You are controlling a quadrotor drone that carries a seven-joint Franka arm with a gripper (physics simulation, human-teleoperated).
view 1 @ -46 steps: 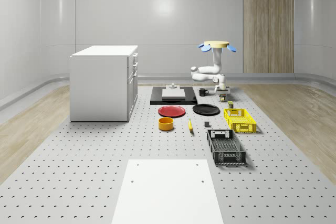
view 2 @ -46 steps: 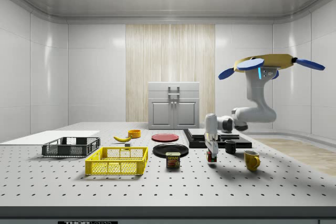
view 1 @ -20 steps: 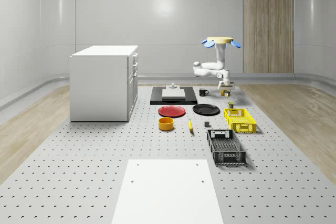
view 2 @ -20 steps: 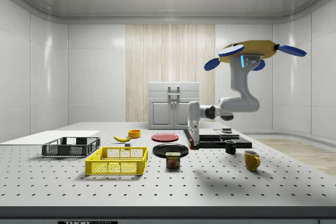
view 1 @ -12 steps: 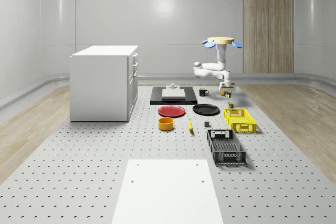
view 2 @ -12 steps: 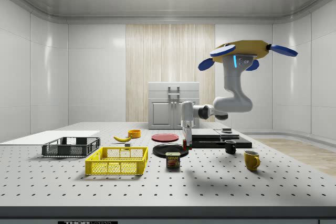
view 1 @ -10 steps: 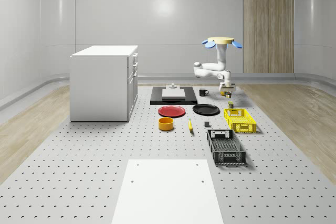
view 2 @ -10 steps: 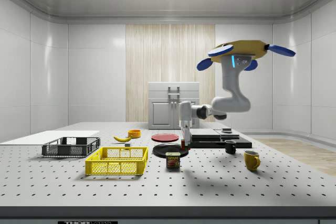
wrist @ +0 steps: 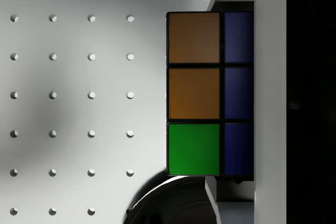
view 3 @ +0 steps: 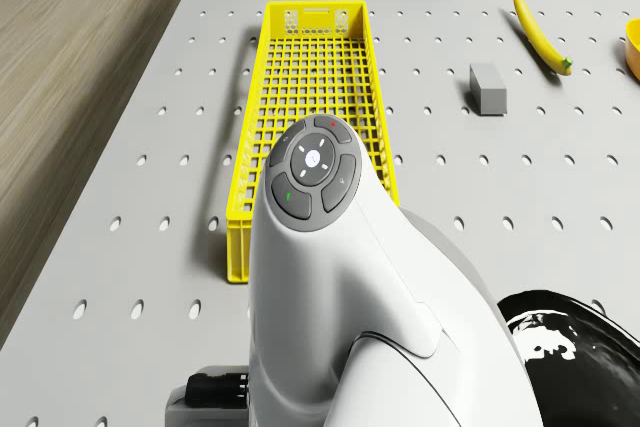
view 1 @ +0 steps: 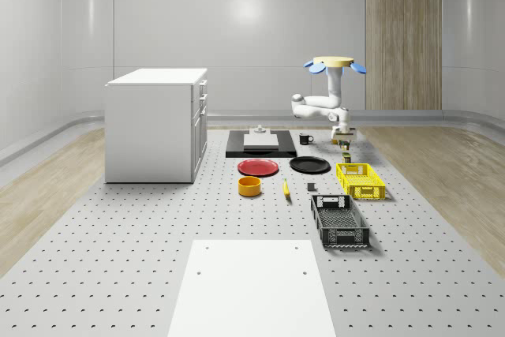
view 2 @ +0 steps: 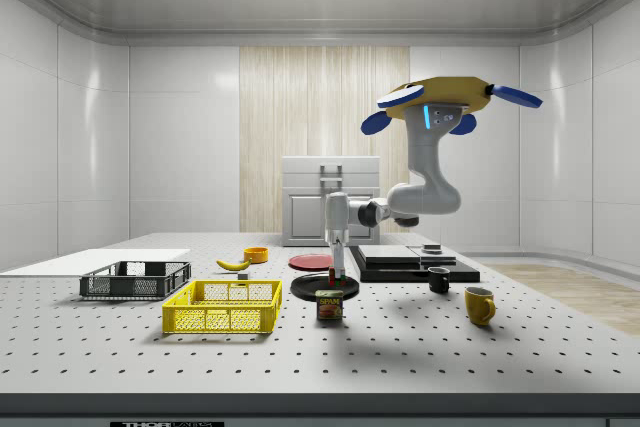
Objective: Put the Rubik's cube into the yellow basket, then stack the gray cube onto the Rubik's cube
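Note:
The Rubik's cube shows orange, green and blue tiles in the wrist view, and my gripper is shut on it. It hangs a little above the table beside the black plate. The drone hovers high over the table's far end, its arm reaching down toward the side view's left. The yellow basket stands just ahead of the gripper and nothing lies in it. The gray cube rests on the table beside the yellow basket, between it and the banana.
A spam can stands just below the gripper. A yellow mug and a black mug sit toward the side view's right. A black basket, red plate, orange bowl and white cabinet are further off.
The drone and arm have moved toward the side view's left, carrying the Rubik's cube up off the table near the mugs to beside the black plate.

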